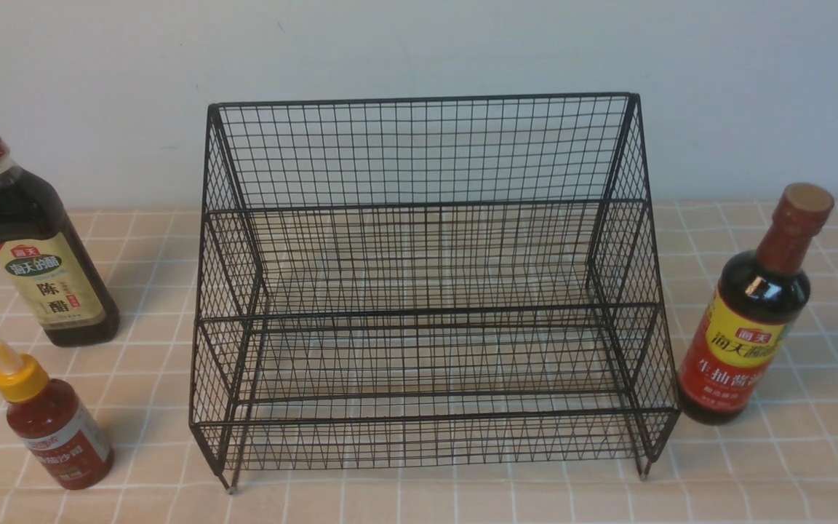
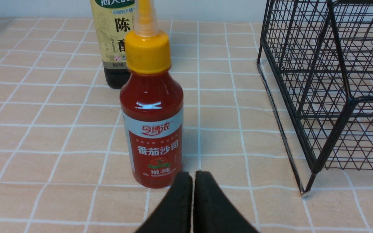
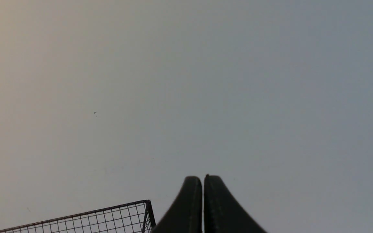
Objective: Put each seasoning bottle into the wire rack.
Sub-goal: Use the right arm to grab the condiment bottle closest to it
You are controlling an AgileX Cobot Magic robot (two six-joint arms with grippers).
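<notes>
Closest to the front cam is the little red squeeze bottle, at about 8 o'clock from the wire rack. The gold-cap bottle sits at 9 o'clock and the red-neck bottle at 3 o'clock. All three are upright and outside the rack.

Left wrist cam: the left claw is pinched together and holding nothing. The squeeze bottle stands dead ahead just past the tips, long axis vertical, so I reckon this arm goes first.

Right wrist cam: the right claw is pressed closed and empty too, facing the wall with only a corner of the wire rack showing.
</notes>
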